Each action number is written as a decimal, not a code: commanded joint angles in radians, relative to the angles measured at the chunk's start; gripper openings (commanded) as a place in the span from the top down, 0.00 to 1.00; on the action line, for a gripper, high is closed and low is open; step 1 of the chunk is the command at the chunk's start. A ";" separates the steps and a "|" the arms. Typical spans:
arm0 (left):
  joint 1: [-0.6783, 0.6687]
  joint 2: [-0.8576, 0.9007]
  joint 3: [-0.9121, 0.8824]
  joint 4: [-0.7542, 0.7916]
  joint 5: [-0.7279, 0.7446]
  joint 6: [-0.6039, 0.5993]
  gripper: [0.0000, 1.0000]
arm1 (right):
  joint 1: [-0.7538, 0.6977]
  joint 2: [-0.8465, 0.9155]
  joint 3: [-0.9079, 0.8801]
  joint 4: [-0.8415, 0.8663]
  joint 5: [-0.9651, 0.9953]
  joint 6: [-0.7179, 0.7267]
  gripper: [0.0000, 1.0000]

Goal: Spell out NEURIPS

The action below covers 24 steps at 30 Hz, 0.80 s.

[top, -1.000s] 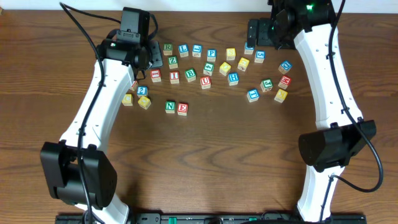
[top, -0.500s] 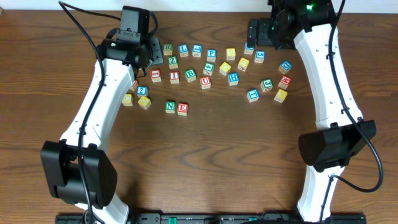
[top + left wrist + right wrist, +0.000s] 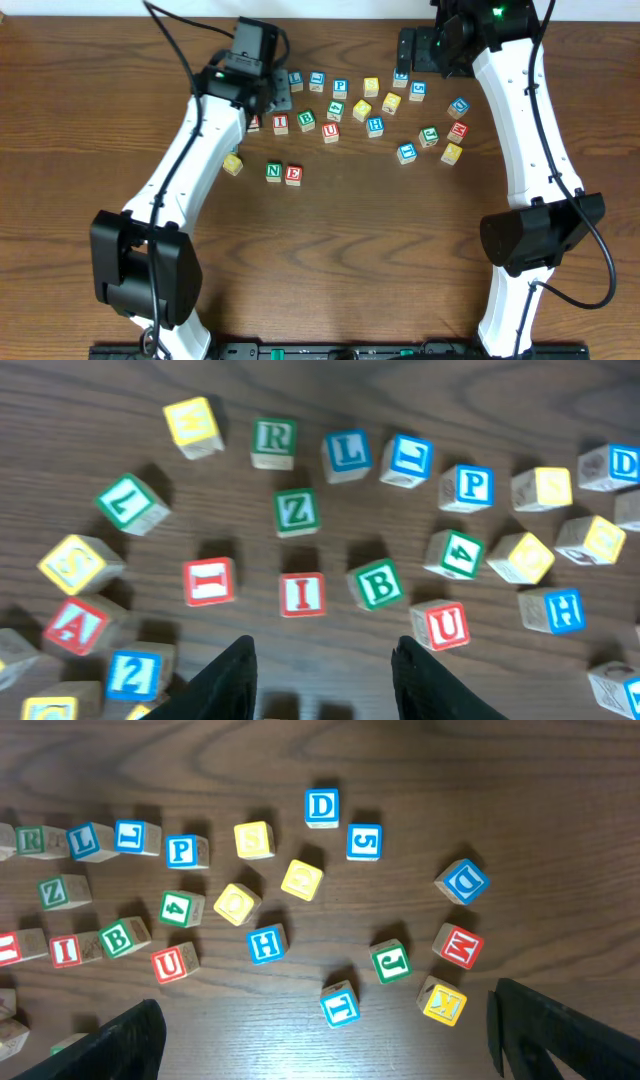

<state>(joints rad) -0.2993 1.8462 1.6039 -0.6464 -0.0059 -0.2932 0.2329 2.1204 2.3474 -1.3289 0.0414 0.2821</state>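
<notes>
The green N cube (image 3: 274, 171) and red E cube (image 3: 294, 174) sit side by side in front of the scattered cubes. In the left wrist view I see the green R (image 3: 273, 440), blue P (image 3: 467, 486), red I (image 3: 302, 594) and red U (image 3: 445, 624). My left gripper (image 3: 325, 660) hovers open above bare wood just in front of I and B, nothing between its fingers. It hangs over the cluster's left part (image 3: 262, 92). My right gripper (image 3: 325, 1010) stands wide open above the right-hand cubes, holding nothing. A yellow cube (image 3: 253, 838) lies near P (image 3: 181, 850).
Other cubes lie around: Z (image 3: 297, 511), B (image 3: 378, 585), L (image 3: 347, 453), green 4 (image 3: 455, 552), blue H (image 3: 266, 942), T (image 3: 340, 1003), J (image 3: 390, 961), yellow K (image 3: 443, 1002), D (image 3: 321, 806). A yellow cube (image 3: 233, 164) lies left of N.
My left arm has swung to the right and now covers the cubes at the cluster's left end. The right arm and all cubes stay where they were.
</notes>
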 commanded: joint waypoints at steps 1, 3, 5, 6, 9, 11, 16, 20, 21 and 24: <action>-0.015 0.034 0.004 0.002 -0.013 -0.027 0.57 | 0.005 0.007 -0.001 0.000 0.004 0.010 0.01; -0.018 0.037 0.004 0.002 -0.013 -0.030 0.56 | 0.005 0.007 -0.001 -0.001 -0.008 0.010 0.01; -0.018 0.037 0.004 0.002 -0.013 -0.038 0.56 | 0.005 0.007 -0.001 0.005 -0.027 0.010 0.01; -0.018 0.037 0.004 0.002 -0.013 -0.038 0.57 | 0.005 0.007 -0.001 0.011 -0.029 0.010 0.01; -0.003 0.036 0.004 -0.003 -0.014 -0.037 0.56 | 0.008 0.007 -0.001 0.032 -0.035 0.010 0.01; 0.019 0.035 0.005 -0.009 -0.014 -0.036 0.56 | 0.010 0.007 -0.001 0.049 -0.048 0.014 0.01; 0.101 0.006 0.027 -0.073 -0.016 -0.010 0.56 | 0.023 0.021 -0.002 0.062 -0.209 0.027 0.10; 0.157 -0.066 0.031 -0.133 -0.087 -0.002 0.56 | 0.098 0.088 -0.003 0.061 -0.183 0.024 0.17; 0.165 -0.082 0.031 -0.148 -0.099 0.010 0.56 | 0.115 0.107 -0.003 0.061 -0.174 0.025 0.18; 0.185 -0.114 0.031 -0.189 -0.119 0.017 0.55 | 0.158 0.159 -0.003 0.067 -0.147 0.040 0.22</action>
<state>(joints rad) -0.1303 1.8091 1.6047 -0.8108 -0.0711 -0.3054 0.3374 2.2097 2.3474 -1.2652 -0.1173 0.3050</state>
